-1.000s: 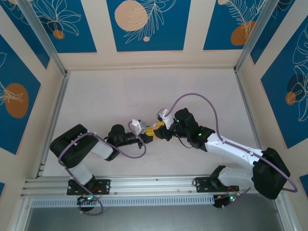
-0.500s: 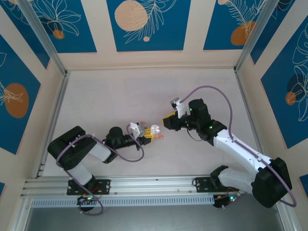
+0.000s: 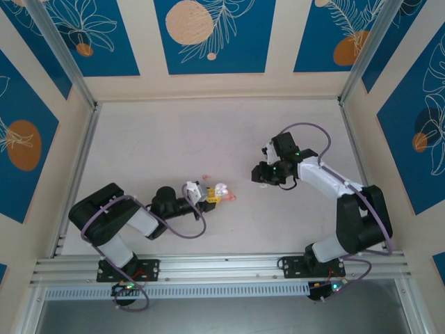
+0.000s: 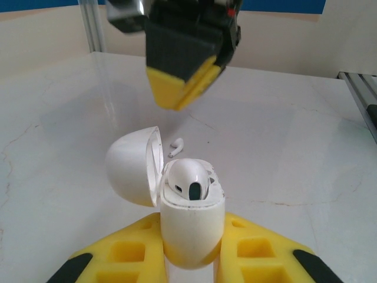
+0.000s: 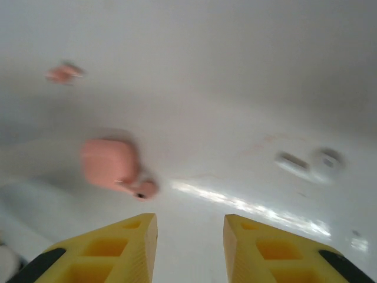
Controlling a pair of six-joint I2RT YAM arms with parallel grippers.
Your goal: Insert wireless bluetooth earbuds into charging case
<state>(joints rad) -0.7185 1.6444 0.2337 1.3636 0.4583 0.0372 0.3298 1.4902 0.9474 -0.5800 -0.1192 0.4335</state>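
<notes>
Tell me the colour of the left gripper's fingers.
Yellow, with black patches; the left gripper's fingers show best in the left wrist view.

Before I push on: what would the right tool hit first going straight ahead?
The right tool would likely meet bare table; the pink thing lies left of that line. Blurred, so depth unsure.

No writing, brand, number or sign is legible. The charging case (image 4: 191, 227) shows a plain shell; the wall panels (image 3: 208, 35) bear leaf drawings.
</notes>
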